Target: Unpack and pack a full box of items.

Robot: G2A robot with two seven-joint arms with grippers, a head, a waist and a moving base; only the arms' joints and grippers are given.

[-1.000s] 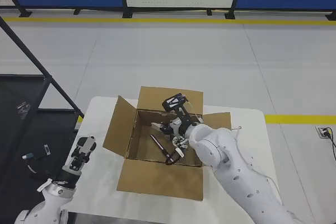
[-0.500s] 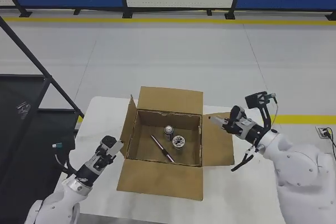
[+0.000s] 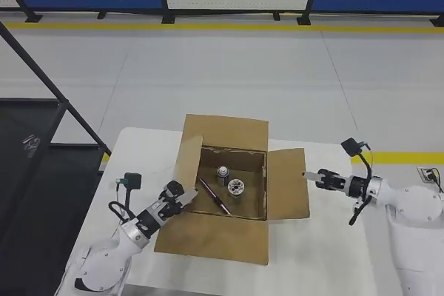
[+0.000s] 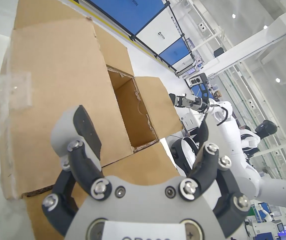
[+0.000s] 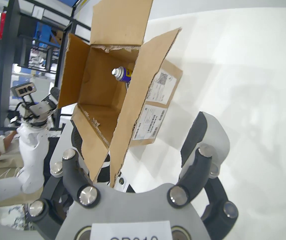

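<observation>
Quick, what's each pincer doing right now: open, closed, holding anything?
Left pincer: open, holding nothing.
Right pincer: open, holding nothing.

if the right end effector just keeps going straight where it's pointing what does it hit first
Most likely the nearest open flap of the cardboard box, just ahead of the right end effector; height is unclear, so it could pass over.
</observation>
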